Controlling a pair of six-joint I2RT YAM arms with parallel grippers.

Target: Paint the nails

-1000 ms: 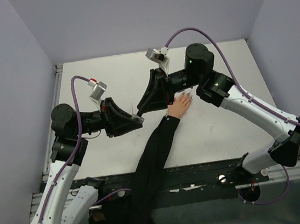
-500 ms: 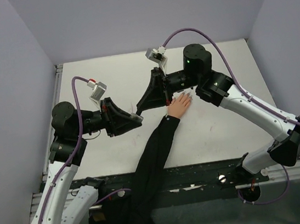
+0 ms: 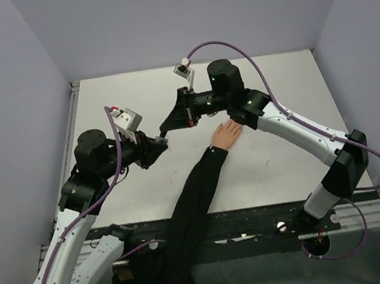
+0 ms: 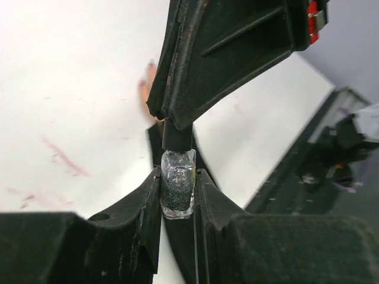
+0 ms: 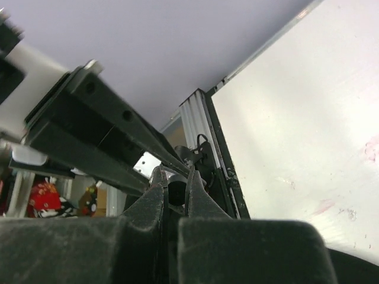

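Where the two arms meet, left of centre on the white table (image 3: 285, 171), you see the left gripper (image 4: 177, 198) clamped on one small glass bottle (image 4: 177, 188) with dark glittery contents. Its two fingers (image 4: 142, 207) press the bottle's sides. The right gripper (image 5: 176, 184) comes in from the opposite side, jaws closed tight on the bottle's one black cap (image 4: 176, 135). Bottle and cap are held above the tabletop, not resting on it.

One pale peach fake hand (image 3: 227, 134) lies flat just right of this meeting point, apart from both grippers. Its one long black sleeve (image 3: 194, 197) runs down-left over the near table edge. The nails (image 3: 236, 122) sit at the far fingertips, close against the right arm's (image 3: 293, 128) joint, and are too small to count from above.

Open room: bare table spreads right of the fake hand below the right arm, and across the far strip up to the back wall. Lilac walls (image 3: 180, 17) close three sides, and a metal rail (image 3: 73, 115) lines the left edge. The left arm (image 3: 84, 191) fills the near-left part.

Count: two arms, two grippers, two purple cables (image 3: 233, 46). Faint pink smears (image 4: 65, 157) mark the tabletop under the left gripper.
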